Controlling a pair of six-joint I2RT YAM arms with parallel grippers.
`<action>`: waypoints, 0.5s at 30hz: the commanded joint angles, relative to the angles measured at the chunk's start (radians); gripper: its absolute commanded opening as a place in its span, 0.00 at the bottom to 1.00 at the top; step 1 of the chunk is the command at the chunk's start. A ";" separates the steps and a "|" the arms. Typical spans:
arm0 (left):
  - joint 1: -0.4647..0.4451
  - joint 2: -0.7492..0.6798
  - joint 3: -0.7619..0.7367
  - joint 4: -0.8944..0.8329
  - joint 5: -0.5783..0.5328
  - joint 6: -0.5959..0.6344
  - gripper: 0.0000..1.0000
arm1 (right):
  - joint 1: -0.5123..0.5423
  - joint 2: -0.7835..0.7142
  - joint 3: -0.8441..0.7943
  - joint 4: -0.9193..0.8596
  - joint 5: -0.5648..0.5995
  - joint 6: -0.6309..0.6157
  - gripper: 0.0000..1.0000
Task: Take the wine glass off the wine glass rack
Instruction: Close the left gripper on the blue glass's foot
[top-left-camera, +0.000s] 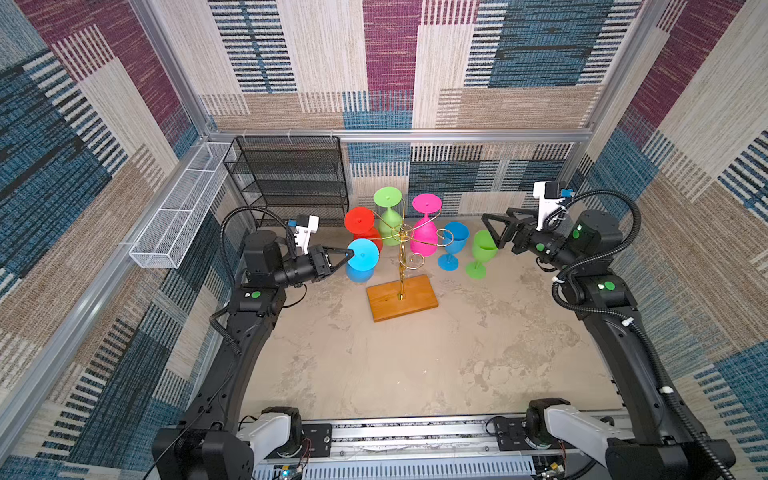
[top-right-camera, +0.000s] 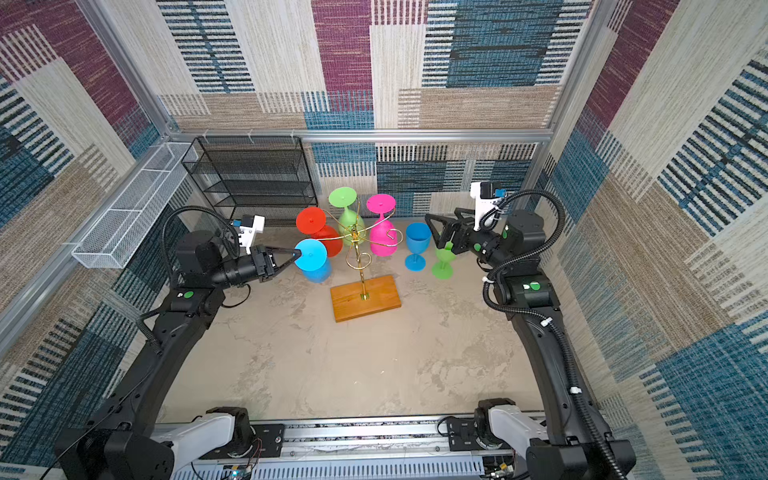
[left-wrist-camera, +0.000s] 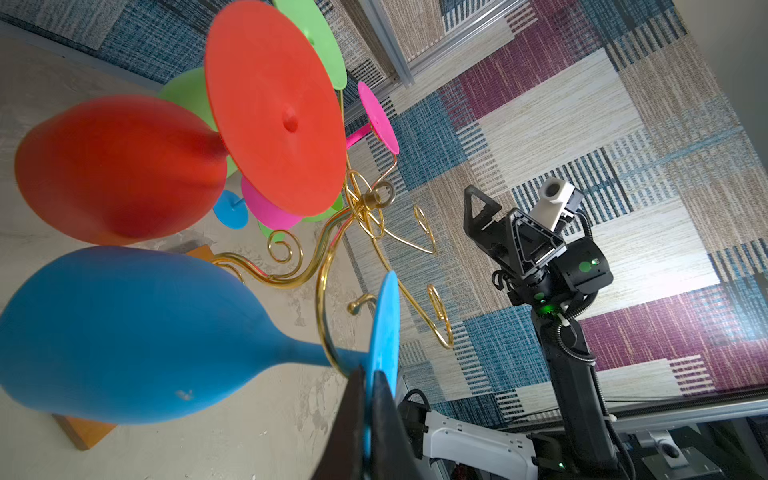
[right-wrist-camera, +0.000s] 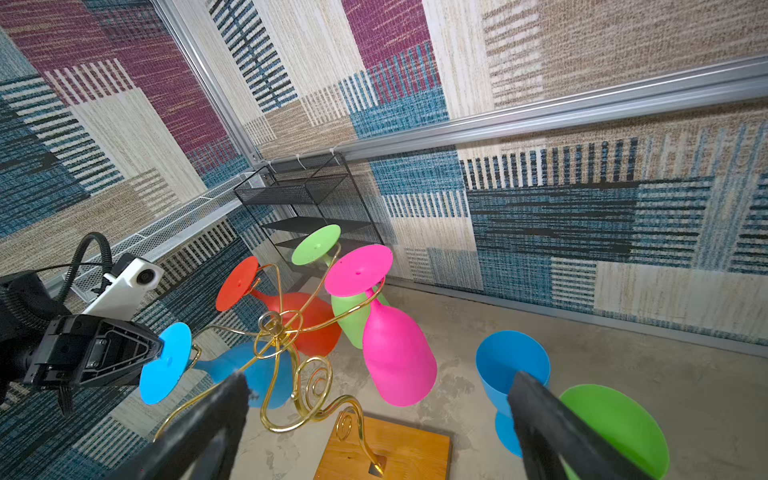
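Wine glass rack (top-left-camera: 411, 297): four glasses hung, two standing beside | left gripper (top-left-camera: 348, 252) clamped on light-blue wine glass (top-left-camera: 366, 256) foot | right gripper (top-left-camera: 492, 232) wide, empty | black mesh shelf (top-left-camera: 291, 178) behind

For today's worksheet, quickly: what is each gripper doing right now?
Left gripper: closed on the foot of the light blue wine glass.
Right gripper: open, holding nothing.

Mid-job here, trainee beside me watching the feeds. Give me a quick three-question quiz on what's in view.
1. True or false: the left gripper is shut on the foot of the hanging blue glass.
2. How many glasses hang on the wine glass rack? A two, B four, C six.
3. Which colours are the glasses standing upright on the table?
Key: 1 true; 2 B; 3 blue standing glass, green standing glass.
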 joint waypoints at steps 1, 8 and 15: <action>0.003 -0.007 0.008 0.040 0.013 -0.015 0.00 | 0.000 -0.008 -0.001 0.024 -0.011 0.012 0.99; 0.007 -0.005 0.013 0.087 0.036 -0.074 0.00 | 0.001 -0.014 -0.005 0.023 -0.010 0.011 0.99; 0.021 -0.014 0.041 0.079 0.045 -0.101 0.00 | 0.001 -0.019 -0.010 0.020 -0.010 0.011 0.99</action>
